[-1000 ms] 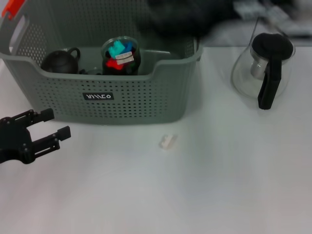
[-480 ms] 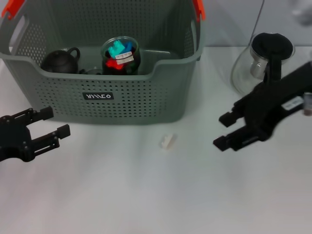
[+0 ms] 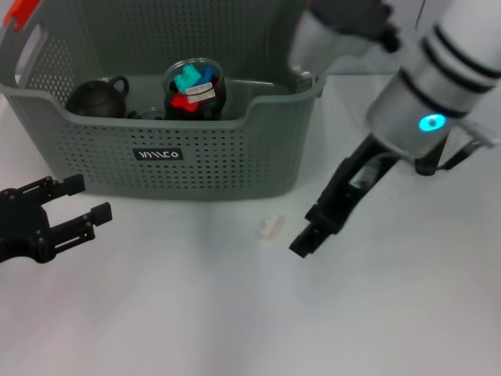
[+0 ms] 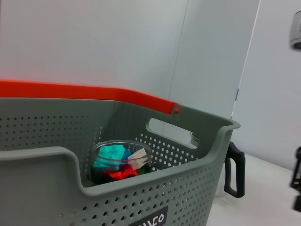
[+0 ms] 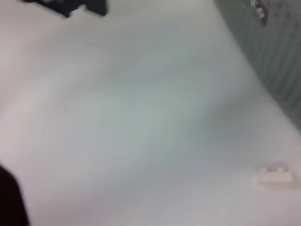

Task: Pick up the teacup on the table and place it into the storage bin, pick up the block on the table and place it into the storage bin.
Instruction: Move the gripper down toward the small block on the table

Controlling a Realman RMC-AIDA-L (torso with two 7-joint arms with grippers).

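The small white block lies on the table just in front of the storage bin. My right gripper hangs open just to the block's right, apart from it, fingers pointing down at the table. Near the table's left edge my left gripper is parked and open, with nothing in it. Inside the bin stand a small black pot with a handle and a glass cup of coloured pieces. I cannot tell which of them is the teacup; none shows on the table.
A glass teapot stands at the back right, mostly hidden behind my right arm; its black handle shows. The bin carries orange handle clips. White table spreads in front of the block.
My right arm has swung from over the bin to the right side, then down and left to the block. The left gripper, bin and block have not moved.
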